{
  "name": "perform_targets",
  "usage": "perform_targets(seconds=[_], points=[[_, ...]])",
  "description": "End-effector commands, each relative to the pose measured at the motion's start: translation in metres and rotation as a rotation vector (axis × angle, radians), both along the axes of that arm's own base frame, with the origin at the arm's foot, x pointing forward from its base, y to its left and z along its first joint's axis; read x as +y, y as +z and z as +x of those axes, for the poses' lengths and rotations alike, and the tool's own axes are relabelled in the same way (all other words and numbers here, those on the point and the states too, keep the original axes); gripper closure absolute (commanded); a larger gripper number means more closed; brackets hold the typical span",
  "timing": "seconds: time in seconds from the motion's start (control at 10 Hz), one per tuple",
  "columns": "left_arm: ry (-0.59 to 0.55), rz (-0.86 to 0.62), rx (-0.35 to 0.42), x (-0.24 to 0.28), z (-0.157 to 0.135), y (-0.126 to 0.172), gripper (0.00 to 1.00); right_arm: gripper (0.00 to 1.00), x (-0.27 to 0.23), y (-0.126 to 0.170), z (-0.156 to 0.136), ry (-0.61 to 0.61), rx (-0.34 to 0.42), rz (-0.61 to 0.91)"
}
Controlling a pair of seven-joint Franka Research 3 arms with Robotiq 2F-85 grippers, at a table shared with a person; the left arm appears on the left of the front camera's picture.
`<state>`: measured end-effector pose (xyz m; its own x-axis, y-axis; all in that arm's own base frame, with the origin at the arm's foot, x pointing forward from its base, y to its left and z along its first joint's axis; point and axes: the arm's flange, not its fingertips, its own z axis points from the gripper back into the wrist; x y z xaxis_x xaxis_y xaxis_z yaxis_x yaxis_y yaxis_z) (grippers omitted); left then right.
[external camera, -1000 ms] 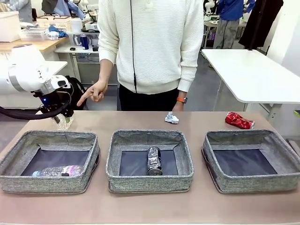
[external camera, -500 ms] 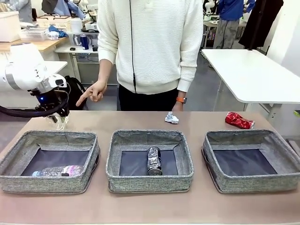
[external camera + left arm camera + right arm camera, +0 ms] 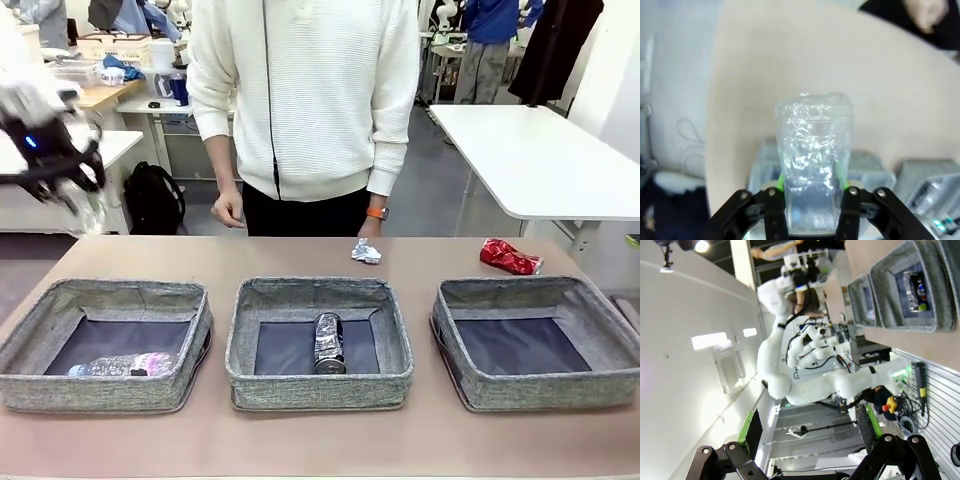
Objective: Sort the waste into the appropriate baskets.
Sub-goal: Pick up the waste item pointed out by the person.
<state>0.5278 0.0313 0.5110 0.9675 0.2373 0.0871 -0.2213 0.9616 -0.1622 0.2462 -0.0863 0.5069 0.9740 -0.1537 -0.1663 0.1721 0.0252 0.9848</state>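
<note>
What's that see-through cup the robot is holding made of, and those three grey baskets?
The cup looks like thin clear plastic, glossy and crinkled; the table shows through it. The baskets seem woven grey fabric, matte, with soft, slightly sagging walls.

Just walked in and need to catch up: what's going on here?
The robot's left end effector is shut on a clear plastic cup, held off the brown table at its left. The right end effector is open, holding nothing. A clear plastic bottle lies in the left grey woven basket, a crushed dark blue-silver can in the middle basket. A crumpled white paper wad and a crushed red can lie on the table beyond the baskets. A person in a white sweater stands at the far side.
</note>
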Motion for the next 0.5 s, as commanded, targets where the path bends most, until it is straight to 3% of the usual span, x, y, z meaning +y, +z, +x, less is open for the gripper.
perform_targets(seconds=[0.0,0.1,0.2,0.3,0.4], points=[[0.125,-0.212,0.128,-0.028,-0.087,0.059,0.63,0.0,-0.001,0.002,-0.002,0.008,-0.012,0.002],[0.161,-0.236,0.108,-0.047,-0.131,0.067,0.63,0.0,-0.001,0.002,-0.002,0.008,-0.012,0.002],[0.081,-0.259,0.1,-0.063,-0.165,0.068,0.63,0.0,-0.001,0.002,-0.002,0.008,-0.012,0.002],[-0.024,-0.223,0.043,-0.063,-0.175,0.064,0.63,0.0,-0.001,0.002,-0.002,0.008,-0.012,0.002],[-0.254,-0.053,-0.122,-0.034,-0.144,0.048,0.63,0.0,-0.001,0.002,-0.002,0.008,-0.012,0.002]])
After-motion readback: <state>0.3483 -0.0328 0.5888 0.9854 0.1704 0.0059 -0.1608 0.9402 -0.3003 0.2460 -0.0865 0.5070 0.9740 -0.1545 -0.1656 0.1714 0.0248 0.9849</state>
